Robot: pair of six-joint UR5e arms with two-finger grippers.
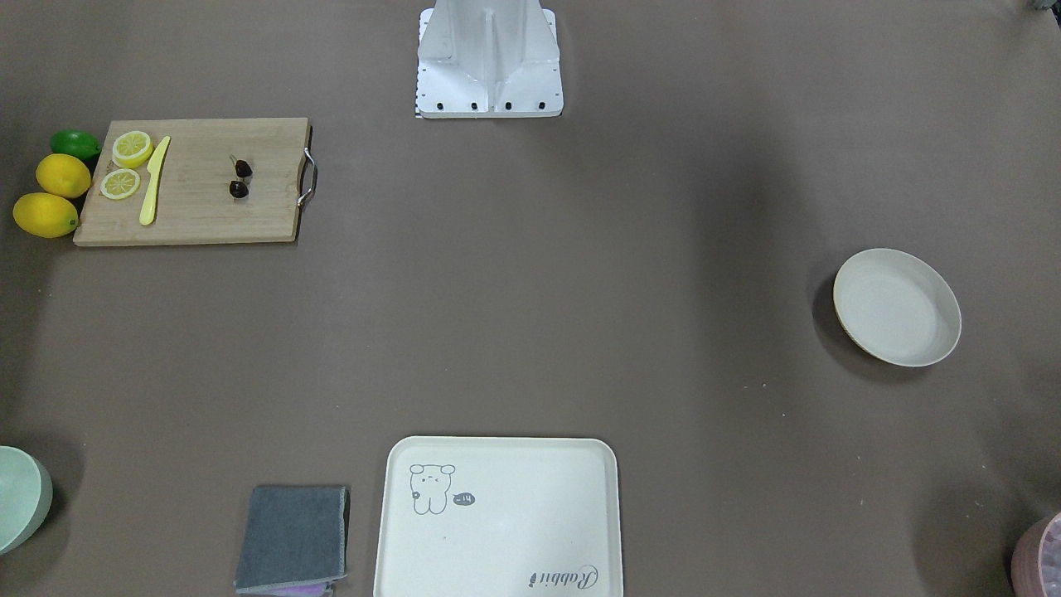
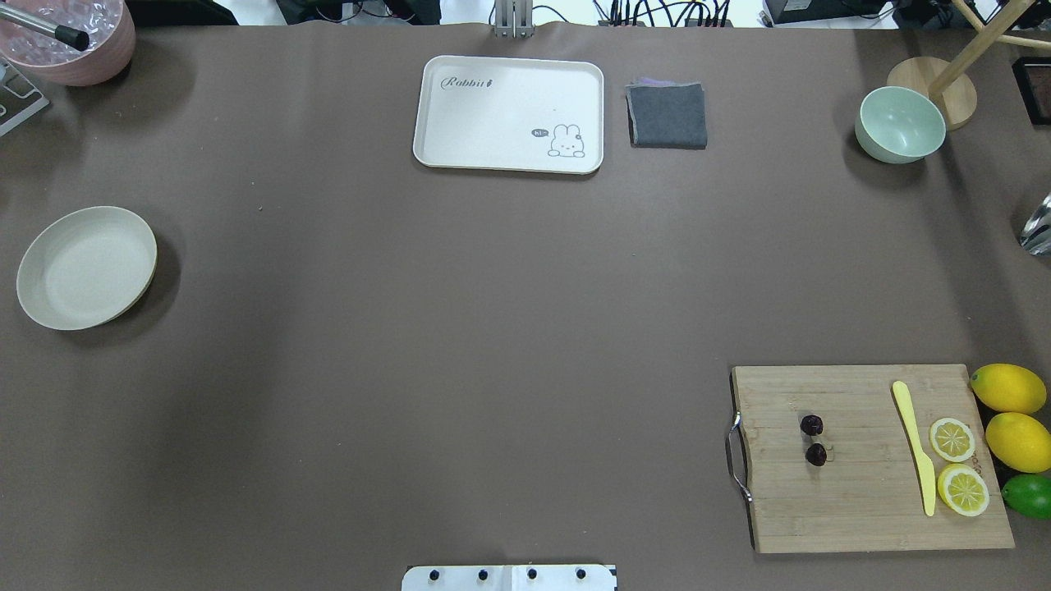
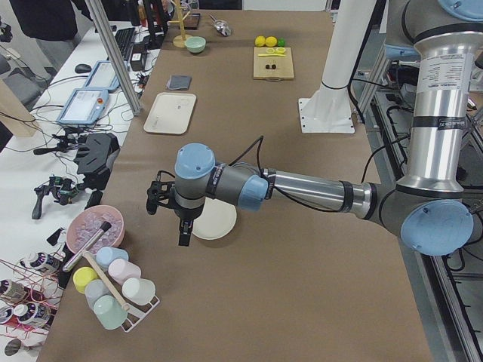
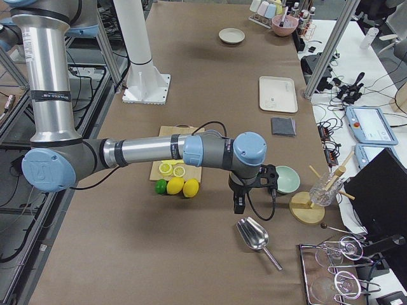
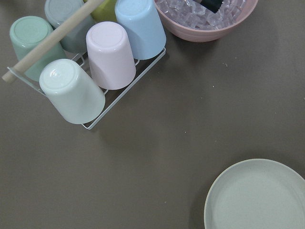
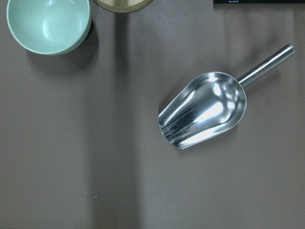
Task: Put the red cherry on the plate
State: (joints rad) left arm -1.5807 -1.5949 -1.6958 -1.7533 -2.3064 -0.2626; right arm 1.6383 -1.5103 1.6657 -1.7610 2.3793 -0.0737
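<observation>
The red cherry (image 2: 814, 440), a pair of tiny dark glossy fruits, lies on the wooden cutting board (image 2: 870, 460) at the near right of the overhead view; it also shows as the cherry (image 1: 240, 178) in the front-facing view. The plate (image 2: 86, 267), round, cream and empty, sits at the far left, and the plate (image 5: 259, 195) fills the lower right of the left wrist view. In the exterior left view my left gripper (image 3: 167, 215) hangs beside the plate (image 3: 219, 223). My right gripper (image 4: 251, 190) hovers past the lemons above a metal scoop. Both are open.
On the board lie lemon slices (image 2: 956, 464) and a yellow knife (image 2: 915, 447); lemons (image 2: 1014, 414) and a lime (image 2: 1028, 495) lie beside it. A cream tray (image 2: 509, 113), grey cloth (image 2: 667, 115), mint bowl (image 2: 900, 123), pink ice bowl (image 2: 70, 41), cup rack (image 5: 86, 62) and scoop (image 6: 205, 110) stand around the edges.
</observation>
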